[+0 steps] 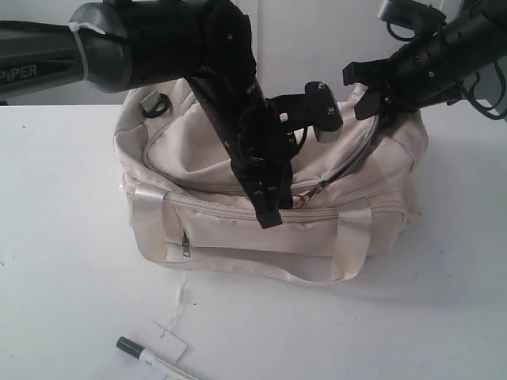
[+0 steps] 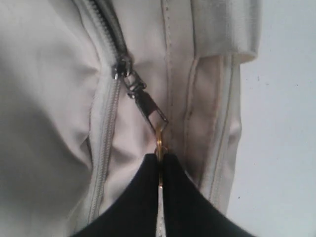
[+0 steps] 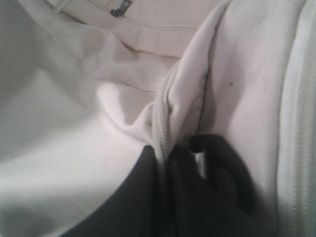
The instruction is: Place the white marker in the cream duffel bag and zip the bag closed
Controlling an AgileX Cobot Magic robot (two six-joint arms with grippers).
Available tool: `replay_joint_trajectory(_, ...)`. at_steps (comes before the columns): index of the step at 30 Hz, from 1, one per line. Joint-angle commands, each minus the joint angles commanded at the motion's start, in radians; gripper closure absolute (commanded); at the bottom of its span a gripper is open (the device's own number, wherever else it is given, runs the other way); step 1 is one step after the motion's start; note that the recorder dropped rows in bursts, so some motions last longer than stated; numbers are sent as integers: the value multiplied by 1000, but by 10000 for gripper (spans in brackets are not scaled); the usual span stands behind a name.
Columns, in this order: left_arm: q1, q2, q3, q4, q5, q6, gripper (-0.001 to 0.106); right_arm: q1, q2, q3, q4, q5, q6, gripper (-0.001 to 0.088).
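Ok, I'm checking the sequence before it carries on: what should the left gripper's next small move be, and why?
Probably draw the zip pull along its track to open the bag. The left gripper is pinched on that pull, the right gripper clamps the cream duffel bag beside the zip as an anchor, and the white marker lies on the table, outside the bag.

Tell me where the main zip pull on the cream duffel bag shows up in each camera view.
Exterior view: the zip pull is right of centre on top of the cream duffel bag, by the left pincer tip.
Left wrist view: picture centre, its gold end pinched in the left pincer.
Right wrist view: not confirmed; a small pull at the edge may be another.
Shared landmark: the bag's cream fabric, in all three.
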Motion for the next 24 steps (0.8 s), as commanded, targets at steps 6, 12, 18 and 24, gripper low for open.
replay_joint_trajectory(6, 0, -37, 0, -150, -38, -18, 1053, 0, -1, 0, 8, 0, -128, 868)
replay_joint_trajectory(12, 0, -37, 0, -157, -40, -6, 1053, 0, 4, 0, 23, 8, -131, 868)
replay_joint_trajectory(18, 0, -39, 0, -159, -62, 10, 1053, 0, 4, 0, 55, 29, -38, 864)
replay_joint_trajectory(24, 0, -68, 0, -188, -132, 10, 1053, 0, 4, 0, 55, 37, 10, 729)
